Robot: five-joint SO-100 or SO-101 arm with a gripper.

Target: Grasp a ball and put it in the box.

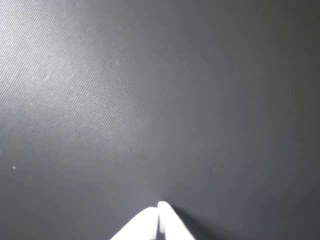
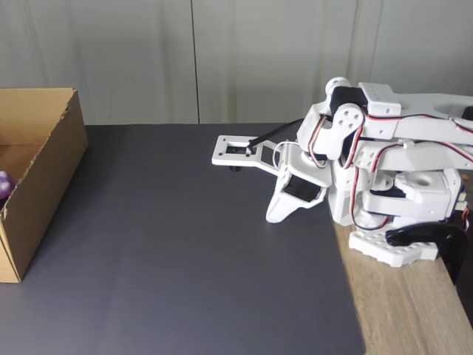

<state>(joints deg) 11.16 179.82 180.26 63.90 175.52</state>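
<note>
In the fixed view we see the white arm folded low at the right, its gripper (image 2: 275, 214) pointing nearly level just above the dark grey mat (image 2: 185, 259). In the wrist view the gripper (image 1: 160, 207) has its jaws closed together, holding nothing. The purple ball (image 2: 4, 185) sits inside the cardboard box (image 2: 44, 170) at the left edge, well apart from the gripper.

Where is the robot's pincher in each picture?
Wrist view: the gripper pokes in at the bottom edge, its white tips together.
Fixed view: the gripper is right of centre, pointing nearly level just above the mat, on the folded arm.
Shared landmark: the dark grey mat under it in both.
</note>
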